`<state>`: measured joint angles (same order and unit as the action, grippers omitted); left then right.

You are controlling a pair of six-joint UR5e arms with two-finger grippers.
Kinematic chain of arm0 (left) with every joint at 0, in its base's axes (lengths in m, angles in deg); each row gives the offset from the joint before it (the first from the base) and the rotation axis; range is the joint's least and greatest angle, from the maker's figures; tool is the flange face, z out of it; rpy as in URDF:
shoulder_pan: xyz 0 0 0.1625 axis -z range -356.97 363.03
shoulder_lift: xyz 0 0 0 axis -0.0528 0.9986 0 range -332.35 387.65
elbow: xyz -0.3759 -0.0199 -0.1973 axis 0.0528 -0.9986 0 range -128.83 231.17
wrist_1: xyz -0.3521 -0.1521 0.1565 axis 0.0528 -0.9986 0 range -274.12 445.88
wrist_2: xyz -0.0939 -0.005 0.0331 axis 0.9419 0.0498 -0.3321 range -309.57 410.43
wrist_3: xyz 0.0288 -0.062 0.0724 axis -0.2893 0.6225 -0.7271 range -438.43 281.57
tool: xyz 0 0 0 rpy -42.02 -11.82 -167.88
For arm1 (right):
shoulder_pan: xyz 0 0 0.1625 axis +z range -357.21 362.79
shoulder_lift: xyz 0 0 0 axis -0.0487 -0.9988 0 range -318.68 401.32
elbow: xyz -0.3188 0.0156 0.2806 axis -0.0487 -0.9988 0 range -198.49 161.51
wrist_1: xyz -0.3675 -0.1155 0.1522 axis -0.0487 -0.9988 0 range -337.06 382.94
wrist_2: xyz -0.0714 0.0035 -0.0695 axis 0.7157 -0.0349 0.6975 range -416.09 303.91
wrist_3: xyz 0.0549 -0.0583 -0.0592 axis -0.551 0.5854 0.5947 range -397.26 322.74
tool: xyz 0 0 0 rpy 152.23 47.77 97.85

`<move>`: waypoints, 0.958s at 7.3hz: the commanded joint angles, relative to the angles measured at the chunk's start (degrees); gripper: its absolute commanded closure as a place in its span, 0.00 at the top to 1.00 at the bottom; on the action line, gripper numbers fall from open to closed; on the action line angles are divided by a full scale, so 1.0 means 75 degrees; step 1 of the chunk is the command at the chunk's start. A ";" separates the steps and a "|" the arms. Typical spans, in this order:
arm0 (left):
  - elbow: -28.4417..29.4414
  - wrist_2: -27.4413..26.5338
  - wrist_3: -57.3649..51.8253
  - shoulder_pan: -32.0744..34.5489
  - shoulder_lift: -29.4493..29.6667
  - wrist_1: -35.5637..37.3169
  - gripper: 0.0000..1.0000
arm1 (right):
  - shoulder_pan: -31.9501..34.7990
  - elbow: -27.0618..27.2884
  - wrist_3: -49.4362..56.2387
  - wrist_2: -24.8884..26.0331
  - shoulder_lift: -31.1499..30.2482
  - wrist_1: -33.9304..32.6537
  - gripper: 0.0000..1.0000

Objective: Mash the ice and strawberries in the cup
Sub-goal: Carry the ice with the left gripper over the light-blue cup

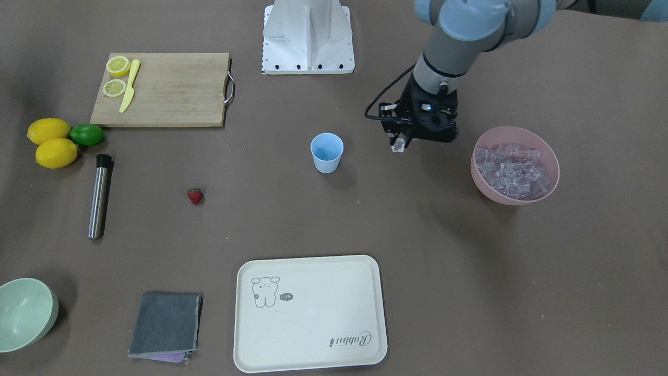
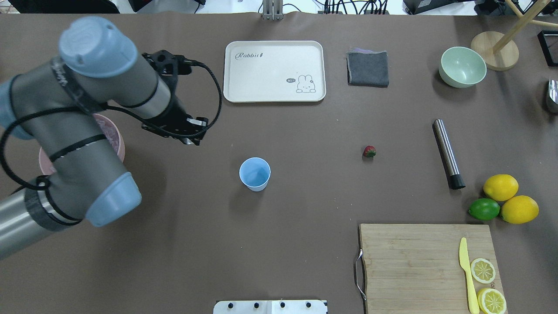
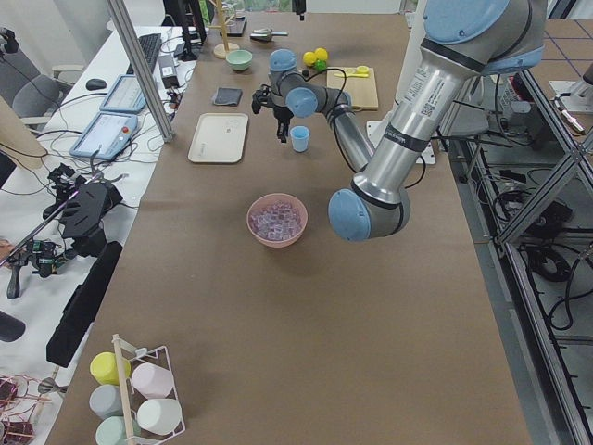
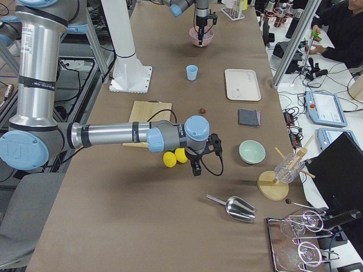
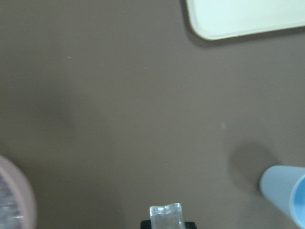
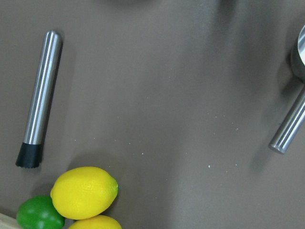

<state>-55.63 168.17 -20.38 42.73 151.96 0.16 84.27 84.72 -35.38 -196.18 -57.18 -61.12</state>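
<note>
My left gripper (image 1: 399, 142) is shut on one clear ice cube (image 5: 165, 215) and holds it above the table, between the pink bowl (image 1: 552, 156) and the light blue cup (image 1: 327, 152). The bowl holds many more ice cubes (image 1: 511, 168). The cup stands upright and looks empty; it also shows at the right edge of the left wrist view (image 5: 286, 193). The small red strawberry (image 1: 195, 196) lies on the table well away from the cup. My right gripper (image 4: 196, 168) hovers near the lemons, seen only in the exterior right view, and it is open.
A steel muddler (image 1: 99, 196) lies near two lemons (image 1: 49, 141) and a lime (image 1: 87, 134). A cutting board (image 1: 172, 91) carries lemon halves and a yellow knife. A cream tray (image 1: 310, 313), a grey cloth (image 1: 165, 324) and a pale green bowl (image 1: 23, 313) are at the far side.
</note>
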 commanded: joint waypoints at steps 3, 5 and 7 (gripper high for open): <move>0.1114 -0.0545 0.0792 -0.1038 0.1225 -0.0066 0.00 | -0.0047 -0.0014 -0.0039 -0.0165 0.0009 -0.0007 1.00; 0.1336 -0.0546 0.0780 -0.1167 0.1202 -0.0416 0.50 | -0.0047 -0.0014 -0.0039 -0.0188 -0.0050 -0.0007 1.00; 0.1314 -0.0871 0.0931 -0.1180 0.1238 -0.0453 0.97 | -0.0047 -0.0026 -0.0028 -0.0188 -0.0085 -0.0007 1.00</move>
<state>-45.80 163.22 -14.22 34.03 161.11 -2.89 83.92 84.56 -35.66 -197.54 -57.61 -61.17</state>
